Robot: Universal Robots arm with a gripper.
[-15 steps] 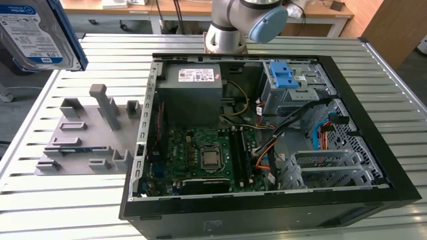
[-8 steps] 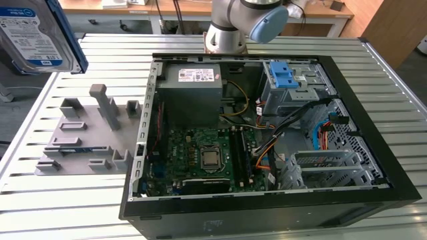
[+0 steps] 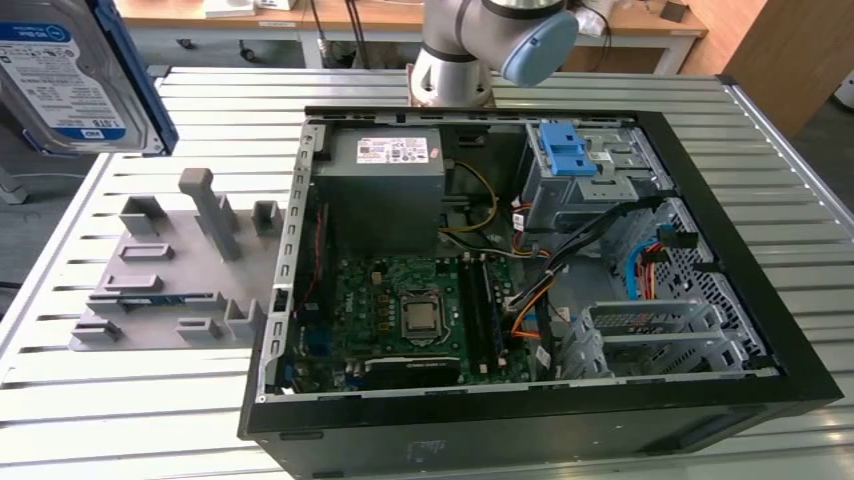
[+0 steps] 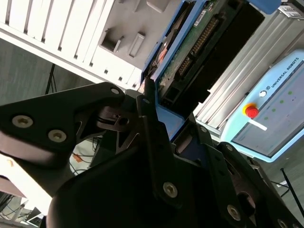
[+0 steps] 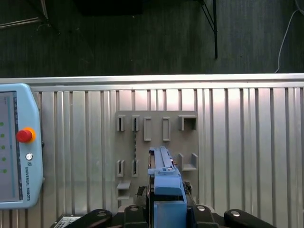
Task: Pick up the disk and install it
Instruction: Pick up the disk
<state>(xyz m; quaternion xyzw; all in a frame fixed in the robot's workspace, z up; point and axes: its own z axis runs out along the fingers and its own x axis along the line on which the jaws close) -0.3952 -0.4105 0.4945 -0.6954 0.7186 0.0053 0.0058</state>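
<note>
Claw (image 4: 168, 108) tight around the disk (image 4: 199, 42)

Gripper (image 5: 168, 211) aloft, jaws tight on the disk (image 5: 163, 173) edges.

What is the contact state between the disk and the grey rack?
Apart. The exterior view shows the disk raised clear, bare table visible between it and the grey rack.
</note>
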